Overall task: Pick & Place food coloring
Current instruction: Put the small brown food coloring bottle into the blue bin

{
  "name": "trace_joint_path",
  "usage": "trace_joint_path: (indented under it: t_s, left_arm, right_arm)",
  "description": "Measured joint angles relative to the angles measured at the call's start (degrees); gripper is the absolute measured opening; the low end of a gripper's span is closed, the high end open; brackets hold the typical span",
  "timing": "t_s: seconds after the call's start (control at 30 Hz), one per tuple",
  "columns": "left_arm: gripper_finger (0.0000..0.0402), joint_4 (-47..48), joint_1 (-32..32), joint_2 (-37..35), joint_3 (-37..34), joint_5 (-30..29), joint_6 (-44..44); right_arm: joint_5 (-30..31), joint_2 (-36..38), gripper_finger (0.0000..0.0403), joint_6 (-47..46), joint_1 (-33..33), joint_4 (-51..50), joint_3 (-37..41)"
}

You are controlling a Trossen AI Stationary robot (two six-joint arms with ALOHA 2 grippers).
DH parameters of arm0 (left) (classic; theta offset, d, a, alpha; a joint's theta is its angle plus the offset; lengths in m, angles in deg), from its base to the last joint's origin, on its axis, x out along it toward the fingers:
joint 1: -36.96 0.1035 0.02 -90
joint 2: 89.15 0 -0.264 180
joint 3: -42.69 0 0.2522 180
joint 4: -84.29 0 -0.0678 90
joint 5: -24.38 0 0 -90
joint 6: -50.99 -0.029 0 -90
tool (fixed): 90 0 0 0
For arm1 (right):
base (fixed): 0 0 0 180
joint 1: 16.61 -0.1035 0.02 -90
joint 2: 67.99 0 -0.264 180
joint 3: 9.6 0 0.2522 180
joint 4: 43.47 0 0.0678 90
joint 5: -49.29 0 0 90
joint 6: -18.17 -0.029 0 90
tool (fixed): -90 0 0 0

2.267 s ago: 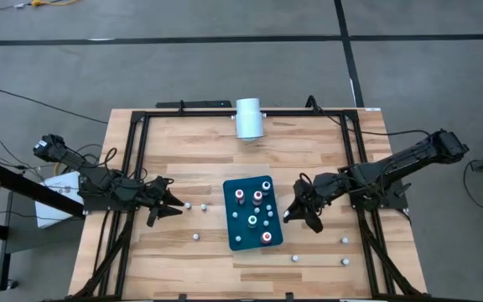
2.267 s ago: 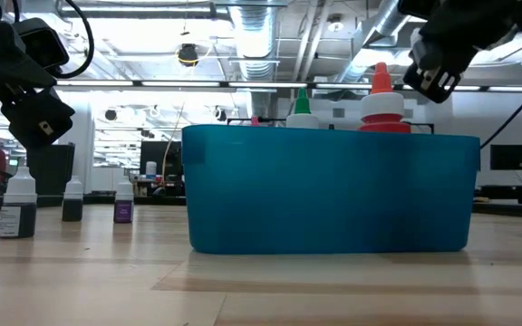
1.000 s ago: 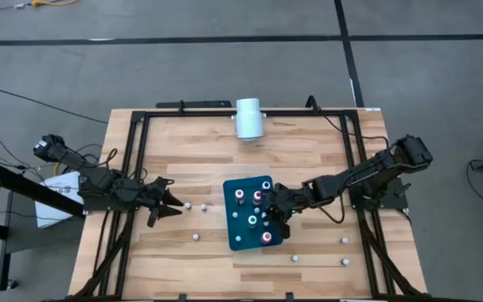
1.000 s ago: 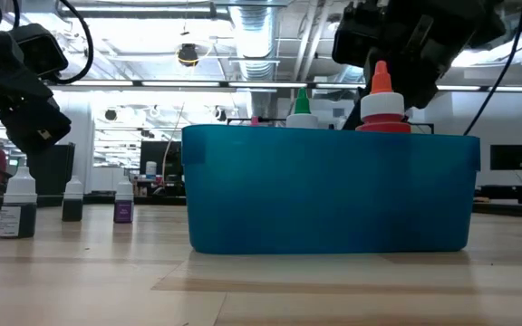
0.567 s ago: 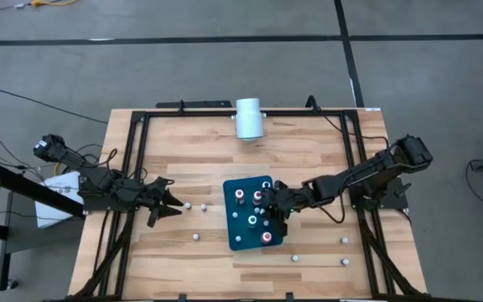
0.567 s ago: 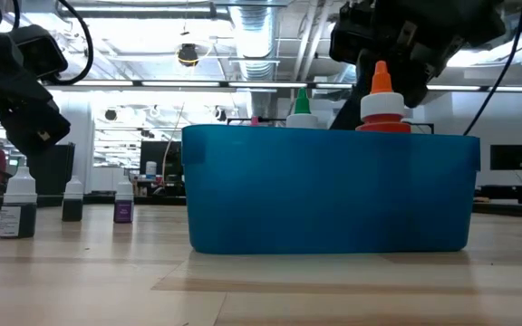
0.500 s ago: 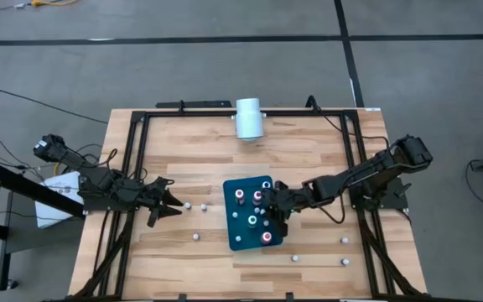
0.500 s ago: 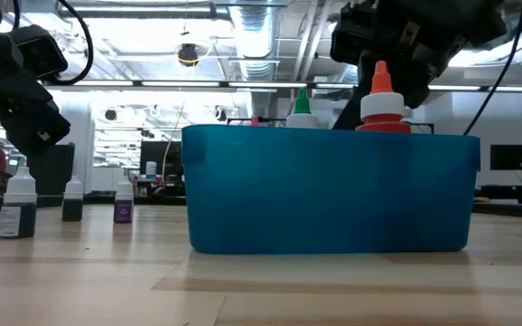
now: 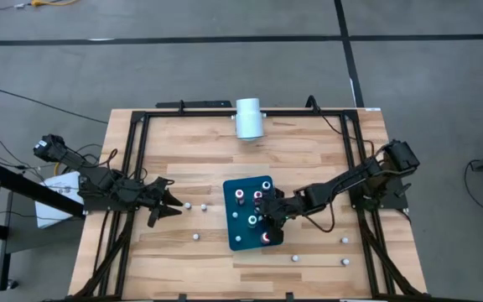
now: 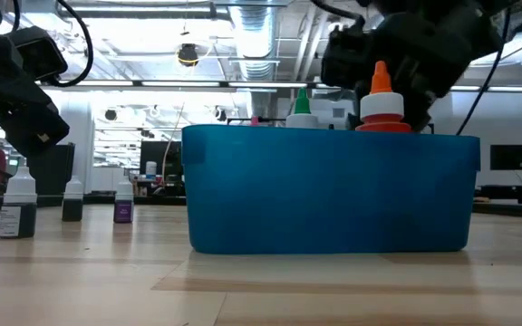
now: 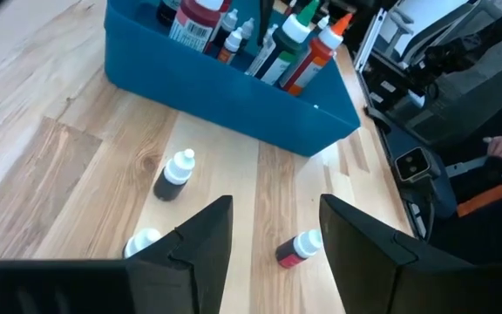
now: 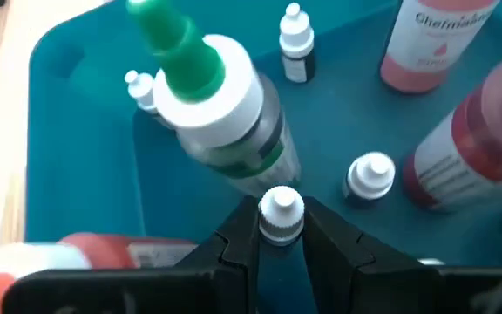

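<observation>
The teal tray (image 9: 243,235) stands mid-table with several food coloring bottles in it, among them a green-topped one (image 12: 200,80) and red ones (image 12: 473,144). My right gripper (image 12: 281,228) reaches down into the tray (image 9: 267,223), shut on a tiny white-capped bottle (image 12: 281,212). More tiny bottles (image 9: 195,236) stand loose on the wood. My left gripper (image 9: 171,206) hangs open left of the tray, with loose bottles (image 11: 174,174) on the table ahead of it. My right gripper pinches the tiny bottle's white cap (image 12: 281,201) between its two fingertips. The fingers slant down from the table's right side. The bottle's body is hidden under them, so whether it stands on the tray floor does not show.
A white cylinder (image 9: 249,117) lies at the table's far edge. Loose small bottles (image 9: 345,261) dot the near right of the table, and more stand left of the tray (image 10: 18,205). Black frame rails (image 9: 137,159) run along both sides.
My right gripper, still shut, has sunk lower into the tray and shifted left toward the tray's middle, coming down beside the green-topped bottle.
</observation>
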Motion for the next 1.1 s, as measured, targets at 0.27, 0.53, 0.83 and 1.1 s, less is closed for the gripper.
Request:
trace_joint_path:
  t_s: [0.27, 0.53, 0.83, 1.1]
  left_arm:
    - [0.0165, 0.50, -0.01, 0.04, 0.01, 0.00, 0.09]
    - [0.0165, 0.58, -0.01, 0.04, 0.01, -0.01, 0.09]
    - [0.0165, 0.59, 0.01, 0.04, 0.01, -0.02, 0.15]
    - [0.0165, 0.58, 0.01, 0.04, 0.00, -0.02, 0.17]
  right_arm:
    - [0.04, -1.24, 0.0062, -0.04, 0.15, -0.98, -1.48]
    - [-0.11, -1.18, 0.0062, -1.97, 0.90, -1.73, -1.50]
    - [-0.22, -1.18, 0.0062, -2.01, 1.66, -1.84, -1.50]
    - [-0.26, -1.18, 0.0062, -2.03, 1.66, -1.92, -1.53]
